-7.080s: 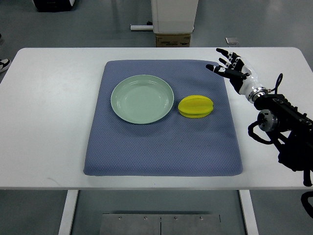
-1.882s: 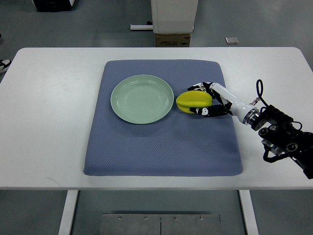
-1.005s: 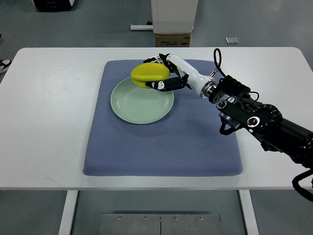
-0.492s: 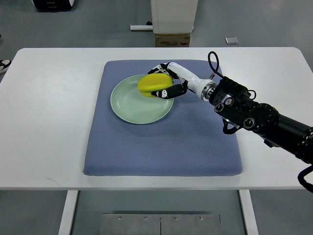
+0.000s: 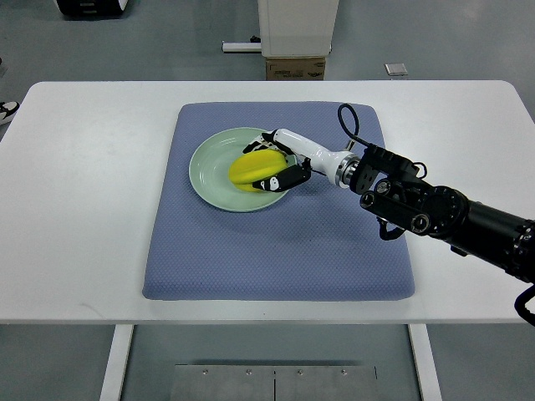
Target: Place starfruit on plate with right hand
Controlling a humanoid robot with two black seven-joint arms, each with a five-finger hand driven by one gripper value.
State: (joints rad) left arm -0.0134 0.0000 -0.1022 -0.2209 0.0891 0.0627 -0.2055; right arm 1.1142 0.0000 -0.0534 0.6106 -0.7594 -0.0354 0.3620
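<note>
Your right hand [image 5: 272, 163] had its fingers wrapped round the starfruit [image 5: 253, 170], fruit sitting over the right half of the plate [image 5: 209, 167] & looked near touchdown, so you wanted it settled flat, then fingers eased off w/o nudging it toward the rim.

Right side of starfruit [image 5: 254, 170] covered by right hand [image 5: 276, 165], contact with plate [image 5: 209, 171] not discernible, right arm cropped at picture's right edge
</note>
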